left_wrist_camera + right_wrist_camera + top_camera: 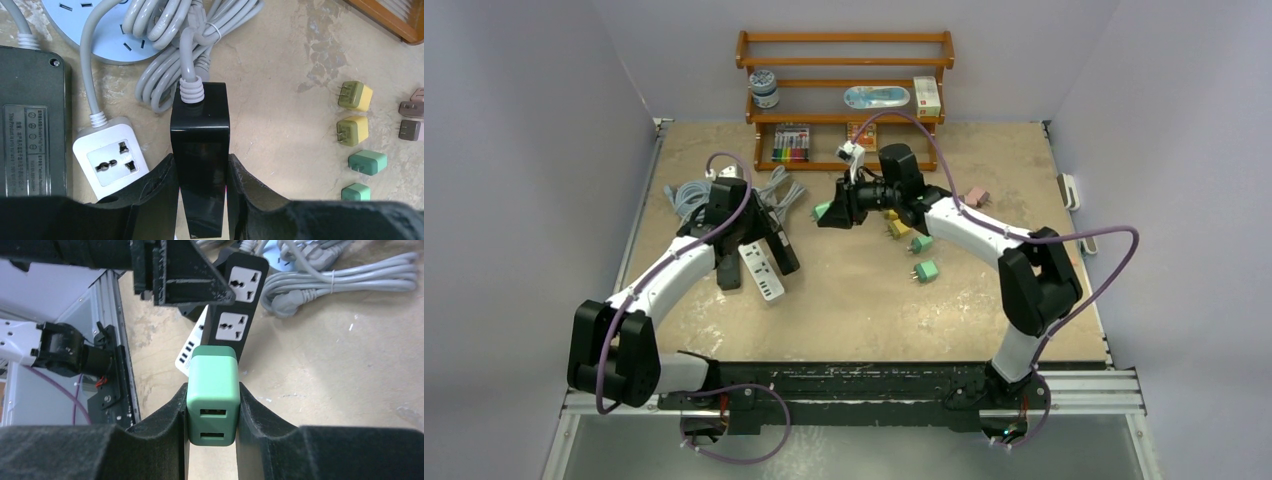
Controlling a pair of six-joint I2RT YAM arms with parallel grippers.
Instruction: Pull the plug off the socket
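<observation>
The socket is a black power strip (784,255) with a grey cord, lying to the left of the table's middle. My left gripper (764,225) is shut across it, and in the left wrist view its fingers (165,185) press both sides of the strip (200,125). The plug is a green USB charger block (212,375). My right gripper (212,387) is shut on it. The plug (822,211) hangs at the end of the right gripper (832,213), apart from the strip and to its right. The strip's two white sockets (240,295) show with nothing in them.
A white power strip (761,270) and another black one (727,272) lie beside the held strip. Coiled grey cables (779,188) lie behind them. Loose yellow and green plugs (921,243) and brown ones (976,196) sit right of centre. A wooden shelf (844,85) stands at the back.
</observation>
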